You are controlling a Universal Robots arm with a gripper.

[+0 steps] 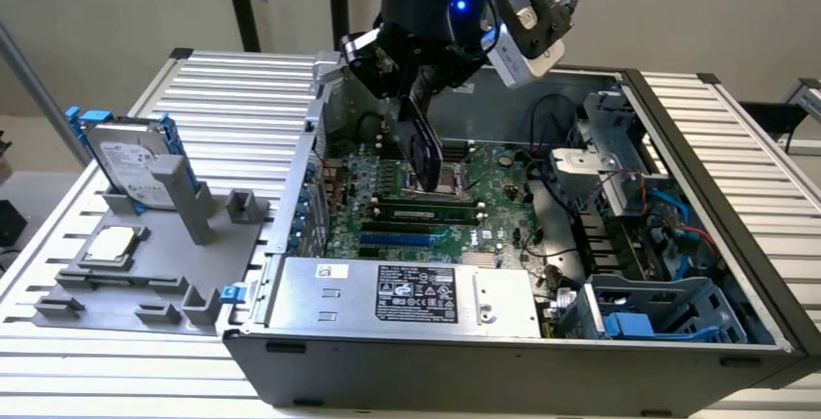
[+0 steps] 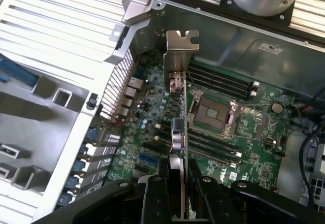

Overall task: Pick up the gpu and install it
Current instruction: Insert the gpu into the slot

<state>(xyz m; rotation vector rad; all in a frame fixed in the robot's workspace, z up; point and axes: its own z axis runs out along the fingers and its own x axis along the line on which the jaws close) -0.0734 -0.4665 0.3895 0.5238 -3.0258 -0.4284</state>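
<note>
The hand (image 2: 176, 186) is partly closed, its two fingers pinching the graphics card (image 2: 179, 127) by one end. The card hangs on edge inside the open computer case (image 1: 513, 361), over the main board (image 1: 482, 184), with its silver bracket (image 2: 181, 46) not yet turned toward the case's back wall. I'd say the pick-up is done and this is the fitting step. I can't tell whether the card's lower edge has met a slot yet.

To my eye, seating it calls for the card's edge to line up with a slot and the bracket with the back openings (image 2: 119, 89).

Close by, the empty processor socket (image 2: 213, 113) sits just beside the card, with memory sticks (image 1: 424, 212) near it, so there is little room. Loose cables (image 1: 641, 208) lie well off toward the exterior view's right.

Outside the case, on the slatted surface (image 1: 231, 92), a grey stand holds a hard drive (image 1: 129, 160) and a small square chip (image 1: 113, 244).
</note>
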